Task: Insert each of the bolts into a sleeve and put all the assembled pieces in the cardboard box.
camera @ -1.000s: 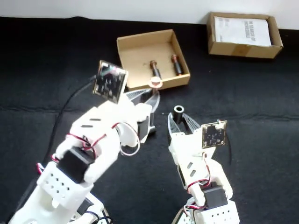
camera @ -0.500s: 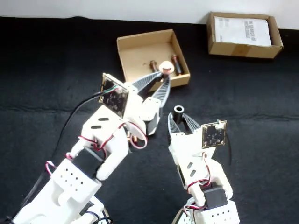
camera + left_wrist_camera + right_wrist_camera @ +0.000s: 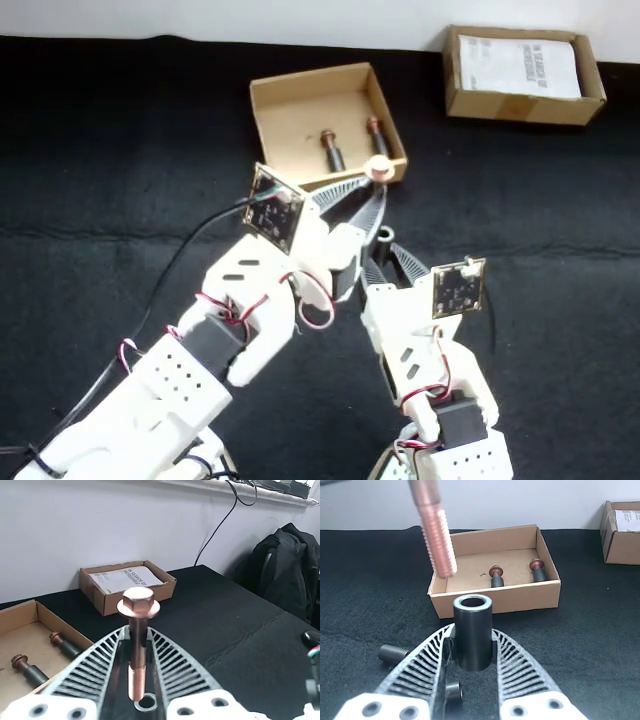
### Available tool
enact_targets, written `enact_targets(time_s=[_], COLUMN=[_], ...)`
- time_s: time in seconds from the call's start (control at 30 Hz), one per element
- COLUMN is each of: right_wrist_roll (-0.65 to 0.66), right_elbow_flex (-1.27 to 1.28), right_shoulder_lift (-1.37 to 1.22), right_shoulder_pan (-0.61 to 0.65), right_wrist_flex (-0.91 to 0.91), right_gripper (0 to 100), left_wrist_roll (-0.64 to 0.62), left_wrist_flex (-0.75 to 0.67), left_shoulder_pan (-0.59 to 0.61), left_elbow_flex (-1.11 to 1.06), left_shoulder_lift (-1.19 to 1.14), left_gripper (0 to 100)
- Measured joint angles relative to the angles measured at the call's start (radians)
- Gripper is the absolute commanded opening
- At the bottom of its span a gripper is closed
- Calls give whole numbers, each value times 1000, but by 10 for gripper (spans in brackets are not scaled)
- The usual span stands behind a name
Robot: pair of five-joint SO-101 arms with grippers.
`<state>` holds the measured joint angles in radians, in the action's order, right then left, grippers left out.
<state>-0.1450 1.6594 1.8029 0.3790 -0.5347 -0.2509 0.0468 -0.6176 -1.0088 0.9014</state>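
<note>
My left gripper (image 3: 366, 192) (image 3: 138, 635) is shut on a copper bolt (image 3: 137, 645), held upright with its head (image 3: 377, 168) on top. My right gripper (image 3: 385, 252) (image 3: 472, 635) is shut on a dark sleeve (image 3: 472, 630) (image 3: 384, 238), upright with its bore open. The bolt's threaded end (image 3: 436, 537) hangs just above the sleeve and a little to one side of it. In the left wrist view the sleeve's rim (image 3: 146, 701) sits right under the bolt's tip. The cardboard box (image 3: 285, 120) (image 3: 470, 597) holds two assembled pieces (image 3: 331, 150) (image 3: 376, 136).
A second box (image 3: 522, 75) with a printed sheet stands at the back right. Two loose sleeves (image 3: 392, 653) (image 3: 452, 690) lie on the black cloth under my right gripper. A dark jacket (image 3: 290, 565) hangs beyond the table.
My left arm has carried the bolt to the right, from the box's front wall to just above the sleeve. The right arm has stayed still.
</note>
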Motion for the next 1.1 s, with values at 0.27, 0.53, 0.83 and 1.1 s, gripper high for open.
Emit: enact_targets(time_s=[0.27,0.53,0.83,1.1], right_wrist_roll=[0,-75,-80,-54], right_elbow_flex=[0,0,0,0], right_shoulder_lift=[0,0,0,0], right_shoulder_pan=[0,0,0,43], right_wrist_flex=[0,0,0,0], right_gripper=[7,7,7,7], left_wrist_roll=[0,0,0,0], left_wrist_flex=[-15,-17,-18,-18], left_shoulder_pan=[-2,-9,-15,-15], left_elbow_flex=[-2,-2,-2,-2], left_shoulder_lift=[-11,-43,-46,-46], left_gripper=[8,8,8,8])
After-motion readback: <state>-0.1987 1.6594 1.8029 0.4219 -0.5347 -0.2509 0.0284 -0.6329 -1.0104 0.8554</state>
